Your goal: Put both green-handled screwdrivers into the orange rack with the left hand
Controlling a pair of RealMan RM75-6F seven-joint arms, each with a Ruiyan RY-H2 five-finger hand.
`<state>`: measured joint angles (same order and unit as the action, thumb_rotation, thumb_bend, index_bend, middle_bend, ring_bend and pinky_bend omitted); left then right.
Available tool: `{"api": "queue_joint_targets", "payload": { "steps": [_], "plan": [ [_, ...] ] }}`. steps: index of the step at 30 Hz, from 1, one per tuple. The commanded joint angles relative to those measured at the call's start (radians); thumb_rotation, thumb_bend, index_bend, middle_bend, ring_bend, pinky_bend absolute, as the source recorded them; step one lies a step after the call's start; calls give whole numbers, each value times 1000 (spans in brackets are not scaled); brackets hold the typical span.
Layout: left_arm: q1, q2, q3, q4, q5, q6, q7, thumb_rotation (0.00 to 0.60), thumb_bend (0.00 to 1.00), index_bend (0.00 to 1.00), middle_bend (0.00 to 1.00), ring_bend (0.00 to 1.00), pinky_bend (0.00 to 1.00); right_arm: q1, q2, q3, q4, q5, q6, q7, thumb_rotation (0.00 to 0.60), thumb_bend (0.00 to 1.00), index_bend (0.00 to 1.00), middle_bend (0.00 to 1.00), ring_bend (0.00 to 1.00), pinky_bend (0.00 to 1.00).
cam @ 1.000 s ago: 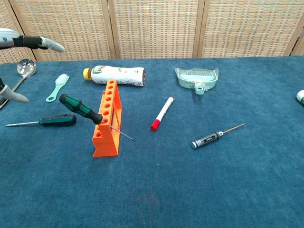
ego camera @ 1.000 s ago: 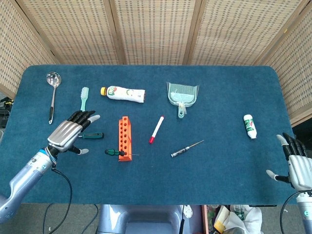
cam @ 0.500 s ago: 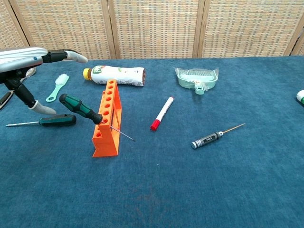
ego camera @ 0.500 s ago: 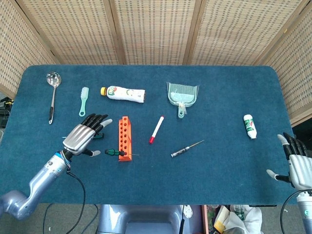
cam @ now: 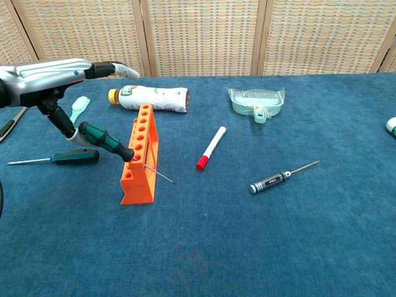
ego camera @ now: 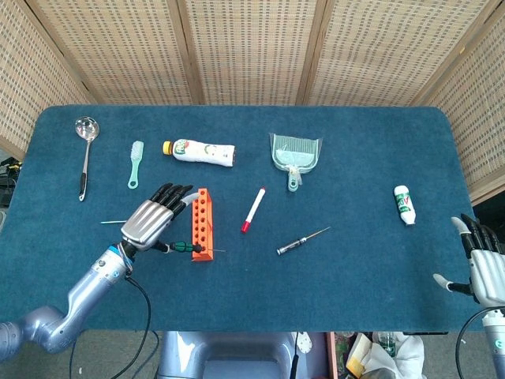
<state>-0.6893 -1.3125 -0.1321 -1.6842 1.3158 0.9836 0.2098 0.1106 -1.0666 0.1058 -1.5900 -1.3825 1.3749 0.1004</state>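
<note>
The orange rack [cam: 140, 156] [ego camera: 202, 223] stands left of the table's middle. One green-handled screwdriver [cam: 106, 141] [ego camera: 185, 247] leans in a front hole of the rack, with its handle up to the left and its tip poking out on the right. The other green-handled screwdriver [cam: 67, 157] lies flat on the cloth left of the rack; in the head view only its thin tip [ego camera: 110, 223] shows past my left hand [ego camera: 155, 218] [cam: 52, 73]. That hand hovers above it with fingers stretched toward the rack and its thumb down by the leaning handle's end, holding nothing. My right hand [ego camera: 483, 264] is spread at the front right edge.
A ladle [ego camera: 83, 150], a mint brush [ego camera: 136, 163] and a lying bottle [ego camera: 201, 151] are at the back left. A dustpan [ego camera: 295, 154], a red marker [ego camera: 253, 209], a black precision screwdriver [ego camera: 300, 241] and a small white bottle [ego camera: 404, 204] lie to the right.
My left hand has moved right, from beside the lying screwdriver to over it and up to the rack; its thumb is now at the leaning handle. Both screwdrivers stayed put.
</note>
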Motion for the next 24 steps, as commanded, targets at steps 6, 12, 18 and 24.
{"api": "queue_joint_targets", "payload": {
  "steps": [6, 12, 18, 24],
  "plan": [
    [-16, -11, -19, -30, -36, 4, 39, 600, 0, 0, 0, 0, 0, -1, 3, 1, 1, 1, 0, 8, 600, 0, 0, 0, 0, 0],
    [-24, -8, -27, -52, -54, 9, 66, 600, 0, 0, 0, 0, 0, -1, 4, 1, 0, -1, 1, 9, 600, 0, 0, 0, 0, 0],
    [-29, -3, -31, -66, -76, 11, 84, 600, 0, 0, 0, 0, 0, -1, 4, 1, 0, 0, 0, 10, 600, 0, 0, 0, 0, 0],
    [-36, -1, -34, -74, -92, 6, 90, 600, 0, 0, 0, 0, 0, 0, 4, 1, 0, 2, -1, 9, 600, 0, 0, 0, 0, 0]
  ]
}}
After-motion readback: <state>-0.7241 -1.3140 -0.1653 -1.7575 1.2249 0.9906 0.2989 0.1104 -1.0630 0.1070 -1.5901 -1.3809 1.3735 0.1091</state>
